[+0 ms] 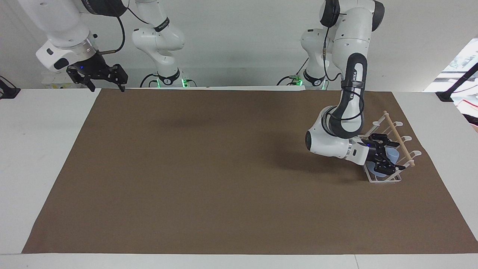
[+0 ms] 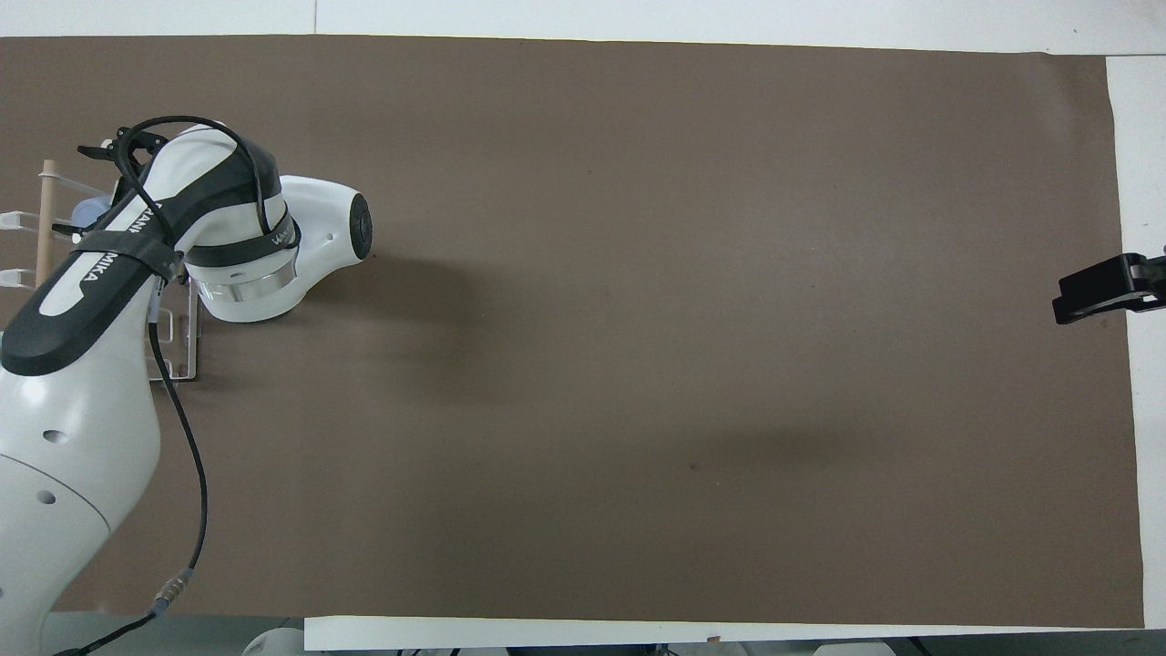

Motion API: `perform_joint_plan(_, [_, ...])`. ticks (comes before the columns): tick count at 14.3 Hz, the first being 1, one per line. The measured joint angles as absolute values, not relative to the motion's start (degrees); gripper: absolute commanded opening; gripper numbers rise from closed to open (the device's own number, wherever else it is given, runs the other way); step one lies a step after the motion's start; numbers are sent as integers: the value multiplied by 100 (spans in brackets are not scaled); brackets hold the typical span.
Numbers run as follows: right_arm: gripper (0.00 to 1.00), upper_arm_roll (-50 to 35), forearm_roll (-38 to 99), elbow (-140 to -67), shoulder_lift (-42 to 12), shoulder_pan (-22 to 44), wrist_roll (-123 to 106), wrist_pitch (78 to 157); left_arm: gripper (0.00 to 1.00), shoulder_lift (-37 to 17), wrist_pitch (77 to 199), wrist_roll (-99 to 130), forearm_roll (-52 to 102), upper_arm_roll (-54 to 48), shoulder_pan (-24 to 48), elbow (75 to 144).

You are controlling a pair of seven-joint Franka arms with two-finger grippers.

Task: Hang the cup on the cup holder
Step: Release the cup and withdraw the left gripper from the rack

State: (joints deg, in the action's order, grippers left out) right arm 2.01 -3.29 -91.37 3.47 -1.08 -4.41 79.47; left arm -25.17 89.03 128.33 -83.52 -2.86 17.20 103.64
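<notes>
The white wire cup holder (image 1: pixel 384 181) with a wooden rod (image 1: pixel 398 136) across its top stands near the left arm's end of the table. My left gripper (image 1: pixel 385 156) reaches nearly level into it, below the rod, with its fingers around the light blue cup (image 1: pixel 390 153). The cup is tilted and sits low among the prongs. In the overhead view the left arm covers most of the holder (image 2: pixel 188 363), and only a sliver of the cup (image 2: pixel 83 212) shows by the left gripper (image 2: pixel 84 189). My right gripper (image 1: pixel 106 83) waits open in the air at the right arm's end, and its tip (image 2: pixel 1106 288) shows in the overhead view.
A brown mat (image 1: pixel 224 168) covers most of the white table (image 1: pixel 37 149). The left arm's wrist (image 1: pixel 325 144) hangs low over the mat beside the holder.
</notes>
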Motion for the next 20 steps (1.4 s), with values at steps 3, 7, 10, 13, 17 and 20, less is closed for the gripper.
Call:
perform_joint_plan(3, [99, 201, -329, -9137, 351, -108, -441, 7947, 100, -2401, 8463, 12738, -8351, -306, 1832, 10082])
perform_joint_plan(7, [99, 201, -329, -9140, 353, -108, -441, 7947, 100, -2141, 8343, 11450, -7840, -329, 1881, 9311])
perform_joint_plan(10, [99, 201, -329, -9141, 353, -108, -441, 7947, 100, -1579, 8486, 9931, -7103, -288, 1759, 8795])
perform_joint_plan(13, [99, 201, -329, -9141, 354, -108, -441, 7947, 100, -1107, 8967, 8595, -6333, -264, 1152, 8603])
perform_joint_plan(17, [99, 201, -329, -9141, 355, -108, -441, 7947, 100, -671, 9488, 6738, -4464, -224, 322, 8540])
perform_joint_plan(20, [99, 201, -329, -9142, 355, -108, -441, 7947, 100, -557, 9511, 5377, -2818, -229, 199, 8669])
